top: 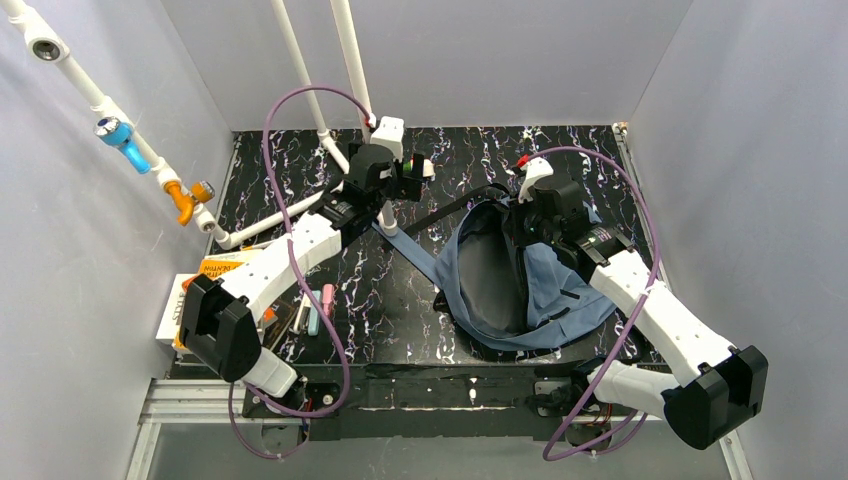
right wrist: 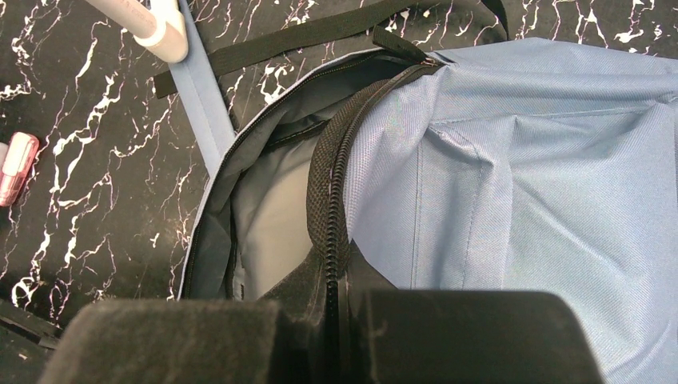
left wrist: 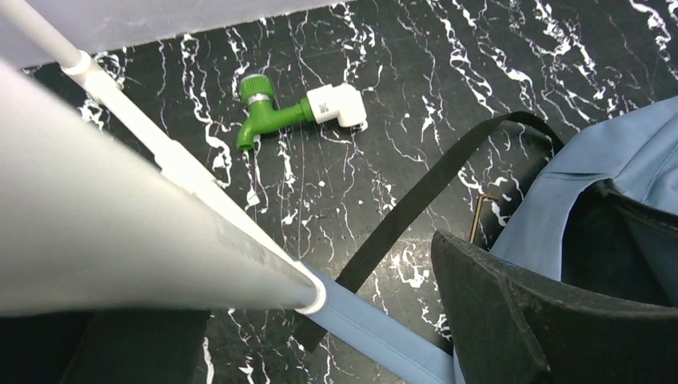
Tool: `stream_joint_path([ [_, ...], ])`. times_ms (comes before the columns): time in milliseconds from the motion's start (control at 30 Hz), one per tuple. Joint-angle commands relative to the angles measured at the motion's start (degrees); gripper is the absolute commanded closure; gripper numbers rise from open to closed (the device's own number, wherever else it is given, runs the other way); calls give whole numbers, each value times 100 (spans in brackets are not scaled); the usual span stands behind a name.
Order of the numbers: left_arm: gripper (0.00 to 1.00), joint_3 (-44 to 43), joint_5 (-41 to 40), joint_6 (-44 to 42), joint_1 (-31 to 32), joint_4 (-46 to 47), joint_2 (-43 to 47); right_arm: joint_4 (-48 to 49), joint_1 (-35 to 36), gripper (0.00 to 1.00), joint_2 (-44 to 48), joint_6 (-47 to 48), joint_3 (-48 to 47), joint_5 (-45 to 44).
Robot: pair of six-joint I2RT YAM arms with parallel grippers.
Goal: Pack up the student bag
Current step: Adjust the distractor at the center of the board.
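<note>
The student bag (top: pixel 545 290), slate blue, lies at the table's right middle with its main compartment unzipped and its grey lining (right wrist: pixel 272 216) showing. My right gripper (right wrist: pixel 344 292) is shut on the black zip edge (right wrist: pixel 328 200) of the opening and holds it up; in the top view this gripper (top: pixel 530 215) is at the bag's far end. My left gripper (left wrist: pixel 304 320) stands open left of the bag. A white pipe (left wrist: pixel 160 232) runs down between its fingers and ends on a blue shoulder strap (left wrist: pixel 384 336). A black webbing strap (left wrist: pixel 416 208) crosses beside it.
A green tap with a white fitting (left wrist: pixel 276 112) and a small hex key (left wrist: pixel 477 216) lie on the black marbled table. Pink and green small items (top: pixel 322 305) and an orange book (top: pixel 215 268) sit near left. White pipes with blue (top: pixel 120 135) and orange (top: pixel 185 200) valves cross the back left.
</note>
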State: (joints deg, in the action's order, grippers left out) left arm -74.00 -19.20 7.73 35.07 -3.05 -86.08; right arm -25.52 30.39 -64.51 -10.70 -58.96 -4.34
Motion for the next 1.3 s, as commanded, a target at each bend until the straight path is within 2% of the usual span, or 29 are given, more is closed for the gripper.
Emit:
stream_joint_path([
  [0, 1, 725, -214, 671, -19, 408, 16, 223, -7, 99, 181, 85, 6, -63],
  [200, 1, 971, -1009, 744, -26, 630, 127, 238, -7, 99, 168, 86, 52, -43],
  [467, 1, 1132, -1025, 883, -18, 463, 408, 231, -16, 99, 159, 90, 18, -64],
  [1033, 1, 1107, 610, 1153, -26, -2272, 2040, 311, -16, 99, 198, 28, 137, 23],
  [1167, 1, 1106, 776, 1072, -26, -3030, 2485, 269, -16, 99, 205, 29, 206, -373],
  [1267, 1, 1021, 527, 1024, -31, -3620, 2731, 163, -16, 99, 152, 96, 157, -1012],
])
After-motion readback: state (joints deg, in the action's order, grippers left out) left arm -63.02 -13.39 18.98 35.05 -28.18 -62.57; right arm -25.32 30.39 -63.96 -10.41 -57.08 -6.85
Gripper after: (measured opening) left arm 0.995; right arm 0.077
